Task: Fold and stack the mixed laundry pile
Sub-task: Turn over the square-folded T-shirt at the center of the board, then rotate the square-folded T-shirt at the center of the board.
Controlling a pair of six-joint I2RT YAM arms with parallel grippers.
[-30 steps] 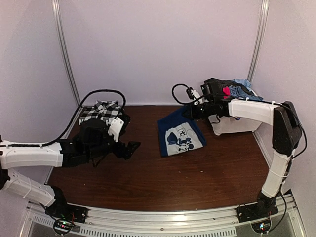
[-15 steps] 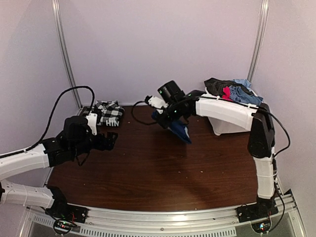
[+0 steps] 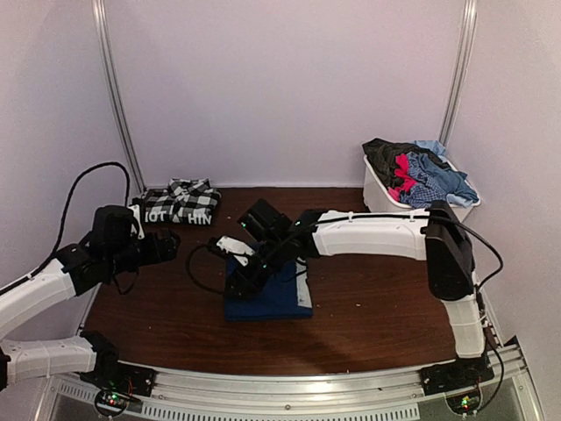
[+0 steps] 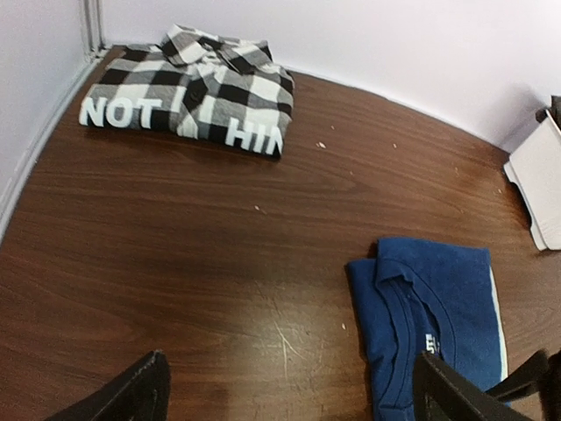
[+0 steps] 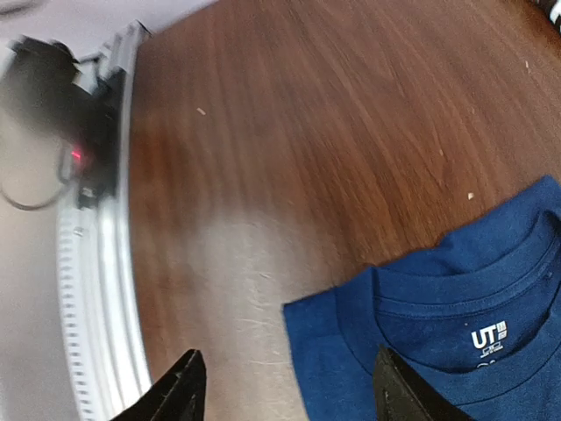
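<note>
A folded navy blue shirt [image 3: 273, 296] lies flat on the table near the front centre; it also shows in the left wrist view [image 4: 438, 307] and the right wrist view [image 5: 465, 351]. My right gripper [image 3: 242, 286] [image 5: 285, 396] hovers open over the shirt's left collar corner, gripping nothing. A folded black-and-white checked shirt [image 3: 180, 202] [image 4: 193, 92] with white lettering rests at the back left. My left gripper [image 3: 168, 247] [image 4: 289, 399] stands open above bare wood, left of the blue shirt. The mixed laundry pile [image 3: 419, 167] fills the bin.
The white plastic bin [image 3: 379, 195] stands at the back right; its corner shows in the left wrist view [image 4: 535, 180]. A metal rail [image 5: 92, 289] runs along the table's near edge. White walls close in the back and sides.
My right arm swung the blue shirt from beside the bin to the front centre, laid it down folded and opened its jaws. My left arm drew back to the left.
</note>
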